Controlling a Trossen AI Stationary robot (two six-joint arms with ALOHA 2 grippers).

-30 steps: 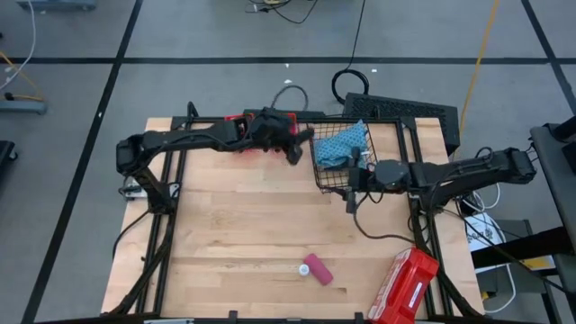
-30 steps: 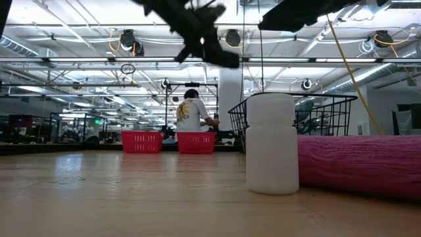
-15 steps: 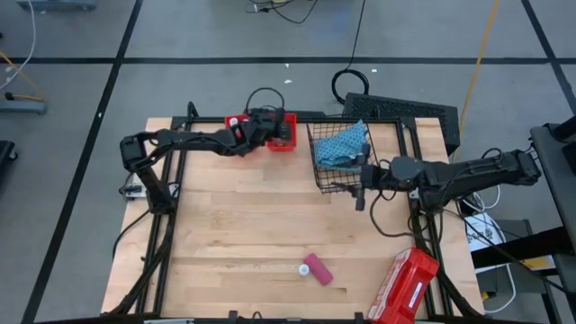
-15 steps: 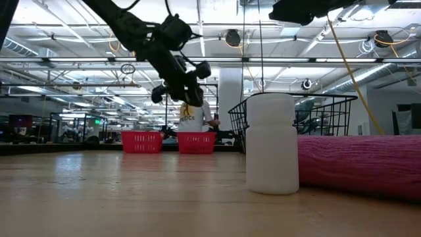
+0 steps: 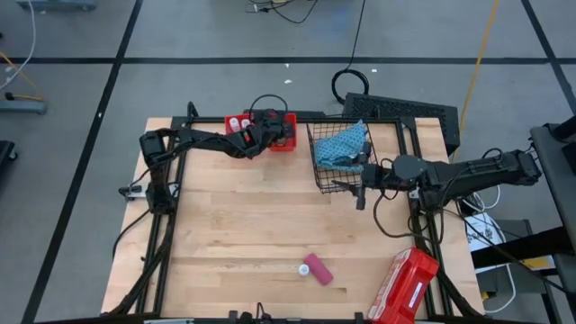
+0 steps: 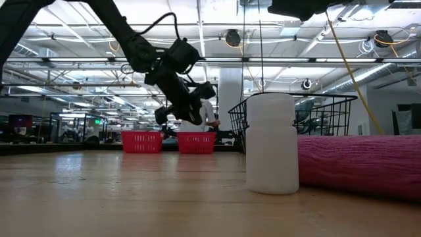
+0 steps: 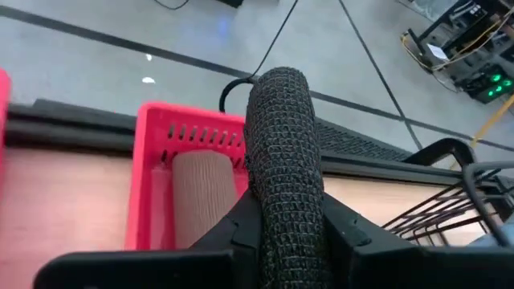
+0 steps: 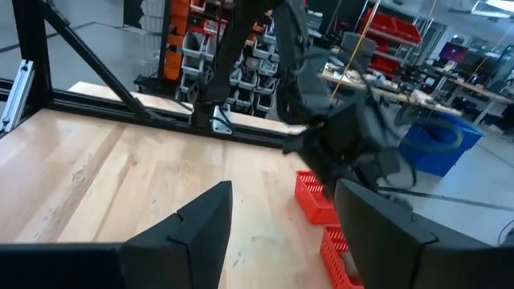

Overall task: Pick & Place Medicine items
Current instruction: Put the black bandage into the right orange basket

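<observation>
Left gripper (image 5: 267, 135) jaws shut; right gripper (image 5: 358, 184) jaws parted.

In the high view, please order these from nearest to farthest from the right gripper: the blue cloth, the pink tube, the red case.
From the right gripper, beside the wire basket's near edge:
1. The blue cloth, inside the basket, just beyond the gripper.
2. The pink tube, on the table toward the near edge.
3. The red case, at the near right corner.
</observation>
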